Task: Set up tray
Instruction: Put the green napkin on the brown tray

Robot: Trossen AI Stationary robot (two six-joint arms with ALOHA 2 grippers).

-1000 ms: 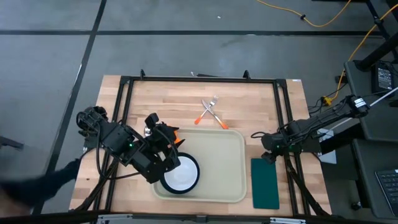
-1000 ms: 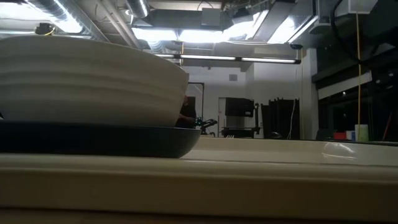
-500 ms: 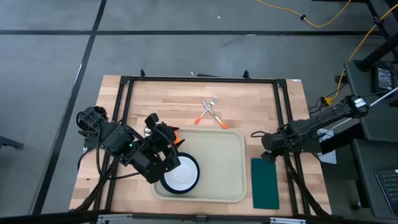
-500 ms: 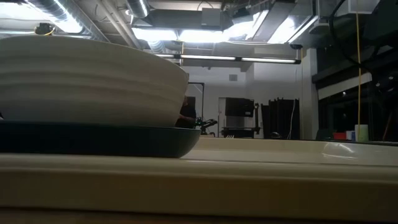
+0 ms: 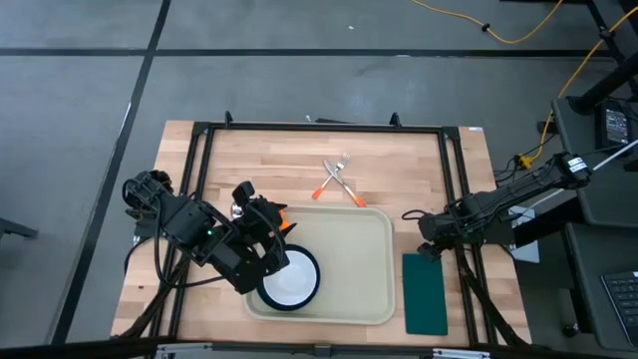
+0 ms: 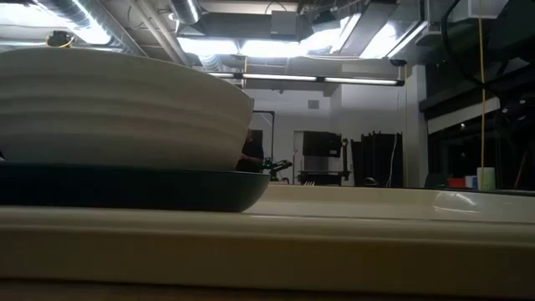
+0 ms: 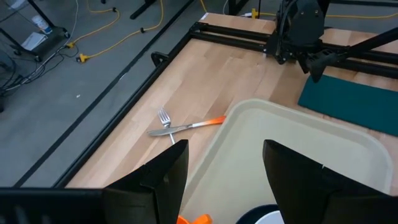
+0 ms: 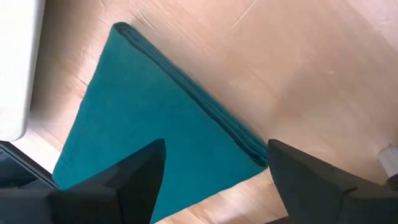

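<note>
Right now I see the tray (image 5: 359, 269) on the bench (image 5: 279, 160), holding a white bowl (image 5: 287, 286) on a dark plate (image 5: 308, 267). Left pincer (image 5: 267, 261) hangs beside the bowl, fingers apart. Right pincer (image 5: 431, 242), fingers apart, sits over the green napkin (image 5: 425, 294) beside the tray.

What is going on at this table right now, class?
Two robot arms are setting up a meal tray. The beige tray already carries a dark plate with a white bowl on it. The left pincer hangs open over the tray's left edge, by the plate. The right pincer hangs open above the green napkin, which lies on the table beside the tray. Two orange-handled utensils lie crossed beyond the tray.
</note>
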